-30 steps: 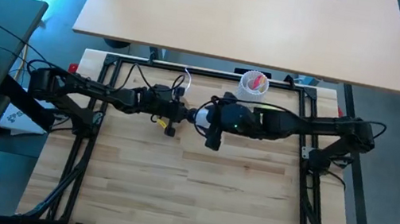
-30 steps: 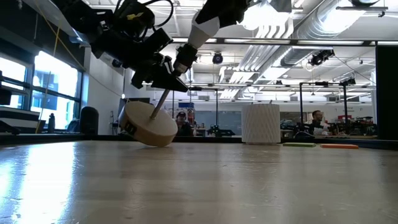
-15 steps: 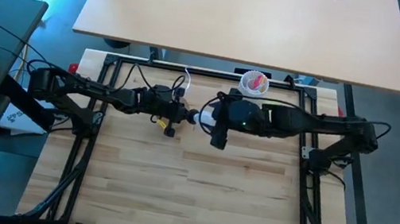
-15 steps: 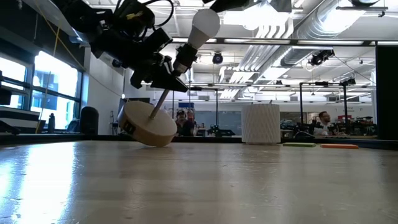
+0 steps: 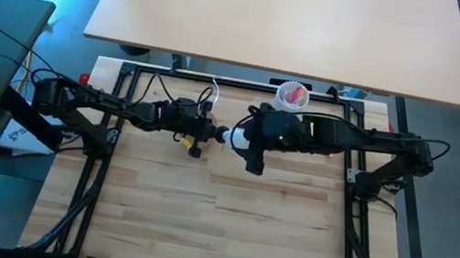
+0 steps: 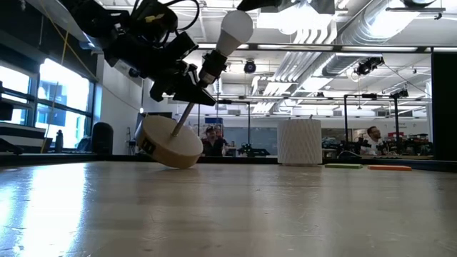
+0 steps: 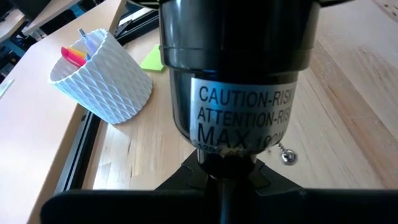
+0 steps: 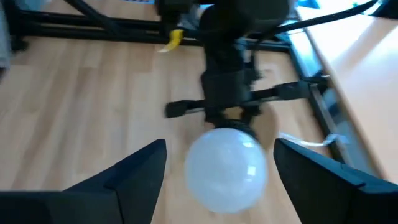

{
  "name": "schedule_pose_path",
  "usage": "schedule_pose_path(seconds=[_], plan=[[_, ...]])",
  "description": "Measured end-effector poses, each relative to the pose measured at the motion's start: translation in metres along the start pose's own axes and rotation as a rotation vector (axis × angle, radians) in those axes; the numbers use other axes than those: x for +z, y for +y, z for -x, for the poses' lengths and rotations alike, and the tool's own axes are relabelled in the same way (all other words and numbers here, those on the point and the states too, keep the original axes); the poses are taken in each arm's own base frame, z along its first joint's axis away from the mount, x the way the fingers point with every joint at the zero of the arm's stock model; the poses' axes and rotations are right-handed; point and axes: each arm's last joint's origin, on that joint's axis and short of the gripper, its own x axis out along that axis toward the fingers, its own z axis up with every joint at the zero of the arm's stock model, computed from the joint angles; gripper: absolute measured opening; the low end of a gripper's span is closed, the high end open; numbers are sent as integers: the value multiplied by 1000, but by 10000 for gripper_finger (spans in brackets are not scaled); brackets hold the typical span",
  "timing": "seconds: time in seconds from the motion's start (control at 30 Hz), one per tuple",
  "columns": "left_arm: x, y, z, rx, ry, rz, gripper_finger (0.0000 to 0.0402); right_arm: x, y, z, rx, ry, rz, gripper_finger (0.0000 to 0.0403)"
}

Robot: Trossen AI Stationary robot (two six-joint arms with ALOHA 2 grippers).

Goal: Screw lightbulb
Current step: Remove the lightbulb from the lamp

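The white lightbulb (image 6: 235,28) sits in the black socket (image 6: 212,68) of a small lamp and slants up toward the right. The lamp's thin stem (image 6: 183,118) runs down to a round wooden disc (image 6: 170,143). The disc is tilted, with its lower rim at the table top. My left gripper (image 6: 187,89) is shut on the lamp just under the socket. My right gripper (image 8: 219,146) is open above the bulb (image 8: 225,168). Its fingers (image 8: 134,168) stand on either side of the bulb with a gap to it. My left gripper pinches the lamp's narrow neck (image 7: 224,163), right below the black socket (image 7: 233,62), between its two fingers. The fingers come slanting down from the table's left. The lamp leans in the hold, with the bulb end up and the wooden disc low by the table.
A white perforated cup (image 6: 299,141) with pink contents (image 5: 292,94) stands at the table's far edge, to the right of the lamp. A small ball chain end (image 7: 287,155) hangs by the socket. The near half of the wooden table (image 5: 214,228) holds nothing.
My right gripper has risen off the lightbulb. A second ago it covered the bulb's top in the low view, and now the whole bulb shows bare in the socket. The lamp and my left gripper have kept still.
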Motion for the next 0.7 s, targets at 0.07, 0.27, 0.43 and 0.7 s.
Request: schedule_pose_path(seconds=[0.07,0.27,0.43,0.7], plan=[[0,0,0,0,0,1,21,0,-1,1,-50,3,14,296],[0,0,0,2,2,2,21,-1,-4,2,-159,24,-26,296],[0,0,0,2,1,5,21,-7,-5,-3,-151,69,-97,296],[-1,0,0,10,7,-1,21,-12,0,-25,-145,114,-59,296]])
